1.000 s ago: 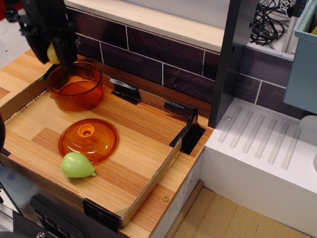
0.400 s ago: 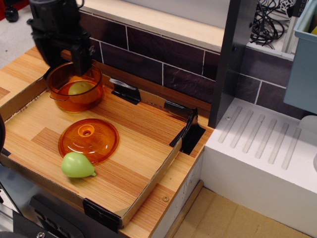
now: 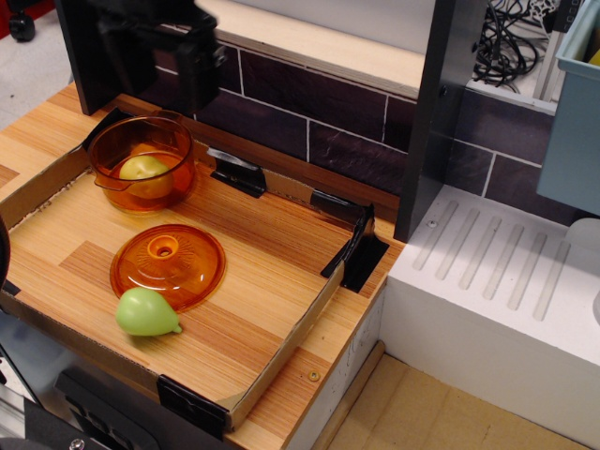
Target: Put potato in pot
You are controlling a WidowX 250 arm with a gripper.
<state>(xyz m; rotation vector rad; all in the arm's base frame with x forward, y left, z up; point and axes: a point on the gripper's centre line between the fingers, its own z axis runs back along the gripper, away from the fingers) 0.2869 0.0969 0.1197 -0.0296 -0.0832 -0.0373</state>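
The yellow potato point(image 3: 142, 169) lies inside the translucent orange pot point(image 3: 176, 181), which stands at the back left corner of the wooden tray point(image 3: 262, 309). My black gripper point(image 3: 150, 80) hangs high above and slightly behind the pot, near the top left of the view. Its jaws stand apart and hold nothing. It touches neither the pot nor the potato.
The domed orange lid point(image 3: 167, 265) lies in front of the pot, with a light-green pear point(image 3: 145, 312) touching its front edge. Black corner brackets point(image 3: 354, 246) and low cardboard walls ring the tray. A dark post point(image 3: 441, 112) and a white ridged drainer point(image 3: 506, 281) stand to the right.
The gripper held the potato over the pot, let it go into the pot, then rose and shifted right. The potato now rests in the pot.
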